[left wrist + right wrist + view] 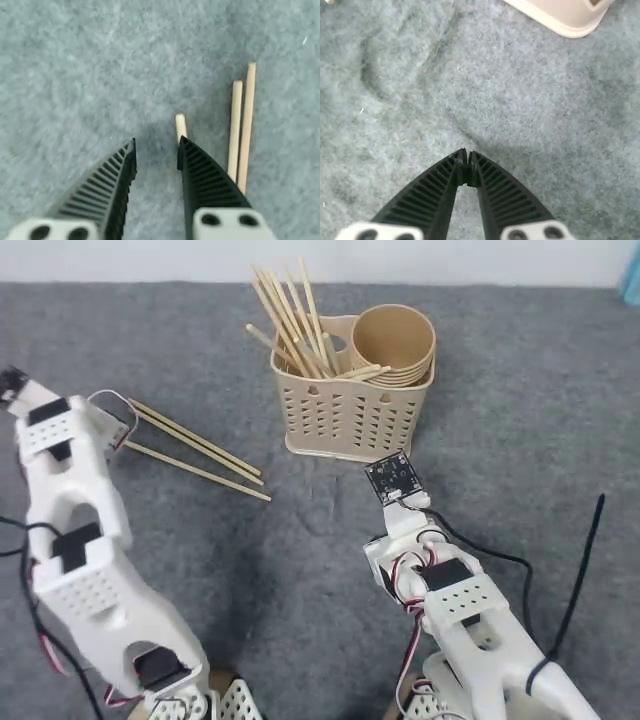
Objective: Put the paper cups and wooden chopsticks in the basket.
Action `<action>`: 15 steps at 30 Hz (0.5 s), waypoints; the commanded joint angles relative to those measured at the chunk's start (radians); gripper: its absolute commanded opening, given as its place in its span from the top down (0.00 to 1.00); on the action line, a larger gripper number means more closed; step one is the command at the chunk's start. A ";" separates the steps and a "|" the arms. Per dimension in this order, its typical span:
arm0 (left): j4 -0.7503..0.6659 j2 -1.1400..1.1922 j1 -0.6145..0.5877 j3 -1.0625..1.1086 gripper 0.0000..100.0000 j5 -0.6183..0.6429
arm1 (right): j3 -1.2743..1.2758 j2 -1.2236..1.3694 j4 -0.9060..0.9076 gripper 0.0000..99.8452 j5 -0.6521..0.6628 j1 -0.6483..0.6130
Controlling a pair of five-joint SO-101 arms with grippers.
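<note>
A beige slotted basket stands at the back middle of the grey carpet, holding stacked paper cups and several upright wooden chopsticks. Three loose chopsticks lie on the carpet to its left. The left arm stands at their left ends. In the left wrist view my left gripper is open just above the carpet, one chopstick end sits right by one fingertip, and the other two chopsticks lie beside that finger. My right gripper is shut and empty over bare carpet in front of the basket.
The right arm fills the front right, its camera board just short of the basket's front wall. A black cable runs along the right side. Bare carpet lies between the two arms.
</note>
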 commanded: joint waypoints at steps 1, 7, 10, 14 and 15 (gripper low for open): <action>0.008 0.025 0.017 -0.082 0.87 0.018 | -0.008 -0.007 -0.028 0.99 0.018 0.008; 0.008 0.104 0.048 -0.136 0.87 0.023 | -0.008 -0.007 -0.028 0.99 0.018 0.008; 0.008 0.138 0.061 -0.163 0.87 0.061 | -0.008 -0.007 -0.027 0.99 0.020 0.008; 0.008 0.176 0.063 -0.173 0.87 0.066 | -0.008 -0.007 -0.027 0.99 0.021 0.008; 0.008 0.181 0.063 -0.173 0.87 0.068 | -0.008 -0.007 -0.027 0.99 0.023 0.008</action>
